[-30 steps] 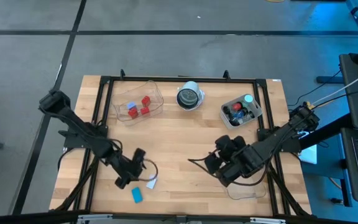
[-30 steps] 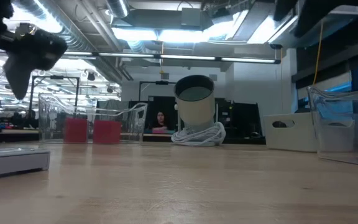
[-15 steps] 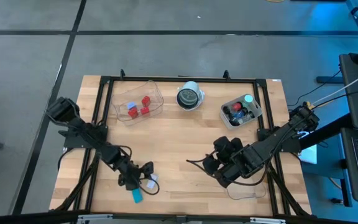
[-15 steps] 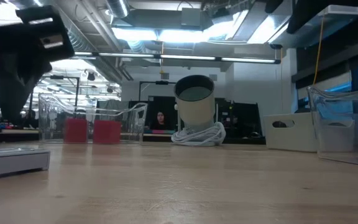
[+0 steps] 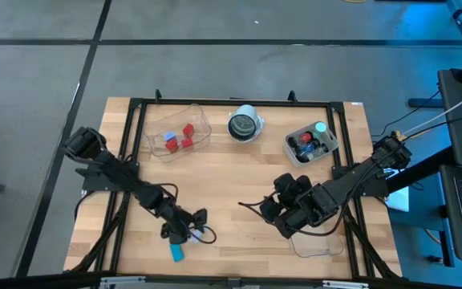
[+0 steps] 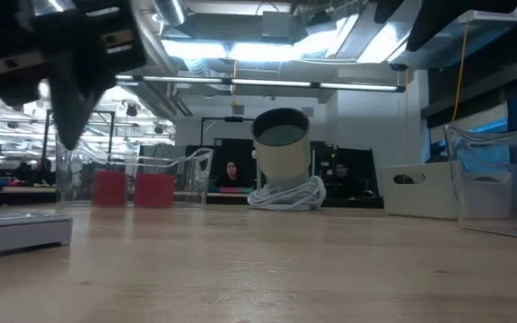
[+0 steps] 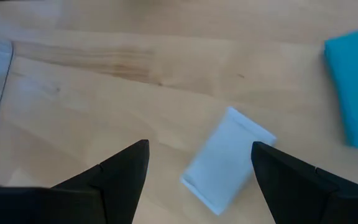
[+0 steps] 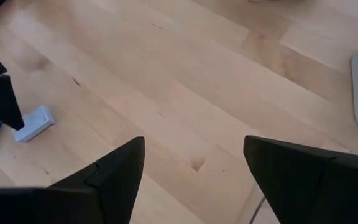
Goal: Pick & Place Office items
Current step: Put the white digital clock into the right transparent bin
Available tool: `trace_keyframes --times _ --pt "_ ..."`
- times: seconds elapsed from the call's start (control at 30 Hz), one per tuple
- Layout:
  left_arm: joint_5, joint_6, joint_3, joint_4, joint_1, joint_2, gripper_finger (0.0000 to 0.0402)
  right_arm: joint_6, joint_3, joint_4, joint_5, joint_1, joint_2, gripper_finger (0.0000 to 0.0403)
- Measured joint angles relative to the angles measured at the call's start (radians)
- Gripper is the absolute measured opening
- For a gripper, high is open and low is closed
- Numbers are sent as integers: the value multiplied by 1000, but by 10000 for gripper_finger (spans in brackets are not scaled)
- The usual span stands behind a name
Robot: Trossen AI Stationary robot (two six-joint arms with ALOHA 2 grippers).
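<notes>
Two arms: both were over the near half of the wooden table (image 5: 231, 193).
Right arm: waited near the table's right edge, right gripper (image 8: 194, 165) with fingers spread apart, nothing between them.
Left arm: reached in from the left edge, left gripper (image 7: 197, 171) over the near-centre boards, fingers apart and bracketing the white block (image 7: 227, 158), not closed on it.
Left tray (image 5: 201, 120): clear, at the far left, held red blocks (image 5: 188, 133) and one blue piece (image 5: 170, 137).
Right tray (image 5: 331, 144): grey, at the far right, held dark discs, a red piece and a teal cylinder (image 5: 320, 128); contents were hard to separate from above.
White-rimmed round object (image 5: 245, 125): sat between the two trays.
Blue block (image 5: 176, 253): lay flat just beside the left gripper, on the side toward the table's near edge.
White block: lay on the table near the blue block, apart from it.
</notes>
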Motion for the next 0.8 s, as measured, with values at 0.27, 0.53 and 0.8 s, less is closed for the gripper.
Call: trace_keyframes --times 0.27,0.53,0.8 --pt "82 -69 111 -157 45 97 281 -5 0 2 -26 -1 0 277" --pt "78 -67 205 -308 48 131 281 -35 -1 2 -26 -1 0 277" --pt "148 36 248 -370 46 131 281 -36 -2 2 -25 -1 0 277"
